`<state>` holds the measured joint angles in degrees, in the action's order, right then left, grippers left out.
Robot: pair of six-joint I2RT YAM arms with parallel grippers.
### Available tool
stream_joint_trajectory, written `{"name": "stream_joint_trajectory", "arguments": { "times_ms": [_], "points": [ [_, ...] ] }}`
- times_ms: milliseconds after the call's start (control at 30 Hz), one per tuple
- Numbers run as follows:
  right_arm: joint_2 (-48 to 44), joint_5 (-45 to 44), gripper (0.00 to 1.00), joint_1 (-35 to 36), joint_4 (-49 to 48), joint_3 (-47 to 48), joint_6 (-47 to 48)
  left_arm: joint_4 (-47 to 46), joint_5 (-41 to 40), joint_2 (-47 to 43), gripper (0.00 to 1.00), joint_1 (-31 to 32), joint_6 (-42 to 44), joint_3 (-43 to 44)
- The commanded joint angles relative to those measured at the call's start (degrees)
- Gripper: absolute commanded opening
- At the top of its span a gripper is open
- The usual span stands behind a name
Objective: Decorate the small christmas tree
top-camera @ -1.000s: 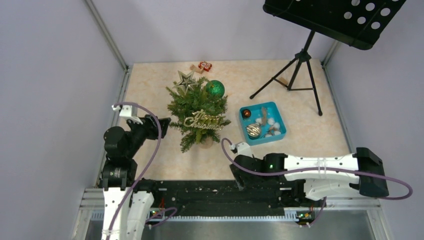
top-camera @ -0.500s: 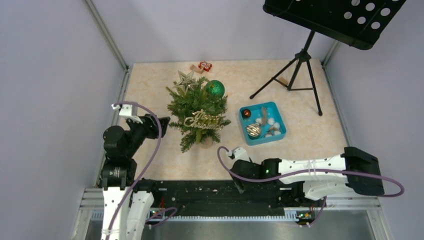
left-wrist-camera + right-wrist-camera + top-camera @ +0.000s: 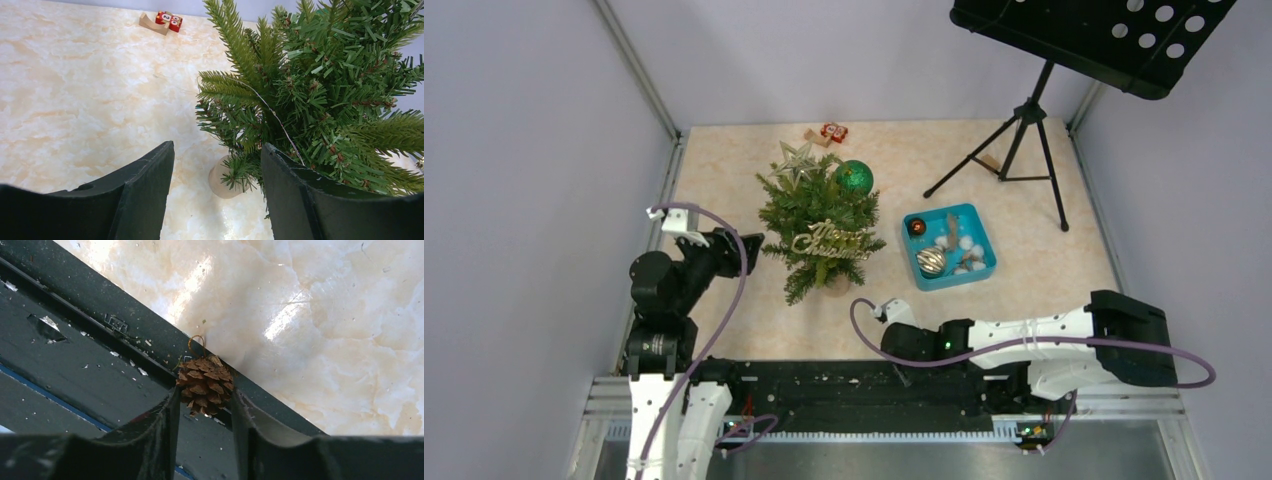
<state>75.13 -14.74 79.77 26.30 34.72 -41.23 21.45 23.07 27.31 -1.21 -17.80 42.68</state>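
Note:
The small christmas tree [image 3: 824,225] stands left of the table's middle, bearing a silver star [image 3: 796,158], a green ball [image 3: 855,177] and a gold "Merry Christmas" sign [image 3: 832,241]. My left gripper [image 3: 746,241] is open and empty just left of the tree. In the left wrist view [image 3: 216,150] the tree's branches [image 3: 310,90] and pale base [image 3: 225,177] lie between and beyond the fingers. My right gripper [image 3: 902,352] is low at the table's front edge. In the right wrist view [image 3: 204,395] it is shut on a brown pine cone [image 3: 205,382] with a gold wire loop.
A blue tray [image 3: 980,232] with several ornaments sits right of the tree. A black tripod music stand [image 3: 1024,130] stands at the back right. A small red ornament [image 3: 833,131] and a wooden piece [image 3: 814,138] lie behind the tree. A black rail [image 3: 100,355] borders the front edge.
My right arm has moved down toward the table's front edge. The left arm and the tree have not moved.

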Motion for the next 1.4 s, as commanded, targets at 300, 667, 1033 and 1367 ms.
{"name": "stream_joint_trajectory", "arguments": {
  "times_ms": [300,667,1033,1367],
  "points": [
    [-7.27,-4.68,0.16,0.56,3.84,1.58,-1.05,-2.18,-0.35,0.38,0.69,-0.28,0.76,1.46],
    [-19.62,1.93,0.07,-17.45,11.09,11.63,11.57,-3.56,1.09,0.79,0.69,-0.21,-0.04,0.76],
    [-19.29,33.91,0.02,-46.15,11.3,30.32,36.41,-2.7,3.25,0.66,0.69,-0.19,0.86,1.43],
    [-7.16,52.15,0.05,-47.52,12.65,49.04,52.17,-1.63,6.39,2.25,0.69,-0.19,1.78,2.23]
  ]
}}
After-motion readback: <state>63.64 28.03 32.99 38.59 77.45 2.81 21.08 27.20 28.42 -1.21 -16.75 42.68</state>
